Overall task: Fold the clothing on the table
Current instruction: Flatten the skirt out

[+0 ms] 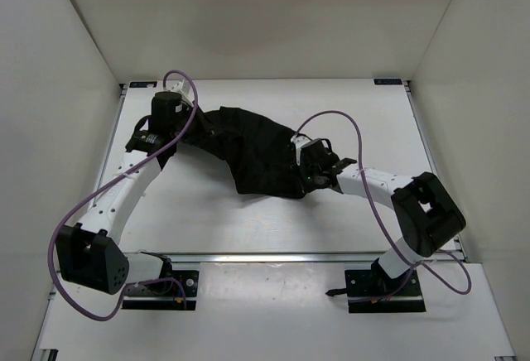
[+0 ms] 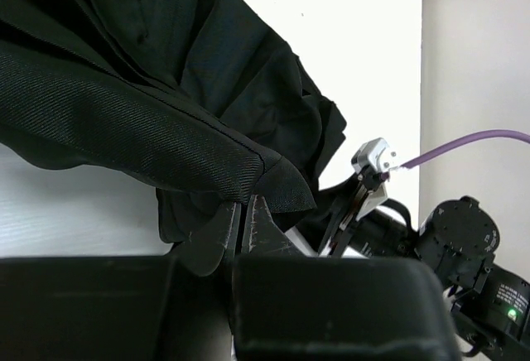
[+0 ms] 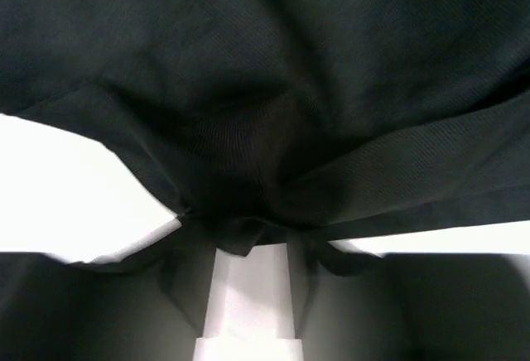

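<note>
The black soft fabric garment (image 1: 252, 156) lies bunched mid-frame on the white flat surface (image 1: 207, 220), spanning from one arm to the other. At its upper left end the left tool (image 2: 245, 222) is clenched on a folded hem. The right tool (image 3: 248, 241) sits under draped fabric at the garment's lower right edge; whether it is grasping or released cannot be told.

A black, soft fabric garment (image 1: 252, 154) with pleat-like creases lay rumpled across the middle of the flat white rectangular table (image 1: 248, 220). It stretched from far left towards near right, and one hemmed edge was raised off the surface.
</note>
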You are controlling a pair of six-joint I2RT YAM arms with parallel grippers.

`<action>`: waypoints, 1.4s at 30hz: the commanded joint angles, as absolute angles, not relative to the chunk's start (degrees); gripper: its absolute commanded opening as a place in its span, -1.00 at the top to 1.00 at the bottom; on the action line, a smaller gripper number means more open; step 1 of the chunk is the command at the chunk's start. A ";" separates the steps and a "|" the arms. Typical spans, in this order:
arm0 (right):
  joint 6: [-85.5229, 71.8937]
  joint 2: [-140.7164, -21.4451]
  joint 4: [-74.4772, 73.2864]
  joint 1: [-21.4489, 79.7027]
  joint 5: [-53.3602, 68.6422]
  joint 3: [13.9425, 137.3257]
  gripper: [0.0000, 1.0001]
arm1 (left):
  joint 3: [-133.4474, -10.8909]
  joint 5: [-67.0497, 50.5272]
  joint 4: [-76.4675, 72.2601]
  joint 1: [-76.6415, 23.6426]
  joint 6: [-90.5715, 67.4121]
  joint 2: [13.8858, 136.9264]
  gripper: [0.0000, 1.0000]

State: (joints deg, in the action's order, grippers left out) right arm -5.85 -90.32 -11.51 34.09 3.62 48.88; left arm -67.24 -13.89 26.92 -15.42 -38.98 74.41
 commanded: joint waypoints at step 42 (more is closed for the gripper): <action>-9.39 -74.89 -20.74 5.18 19.58 49.77 -0.09 | -48.87 -13.01 42.46 -22.67 -28.21 61.43 1.00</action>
State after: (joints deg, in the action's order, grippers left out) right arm -7.07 -77.56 -21.50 3.01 16.05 53.23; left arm -49.82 -12.23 41.93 -21.19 -28.27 62.02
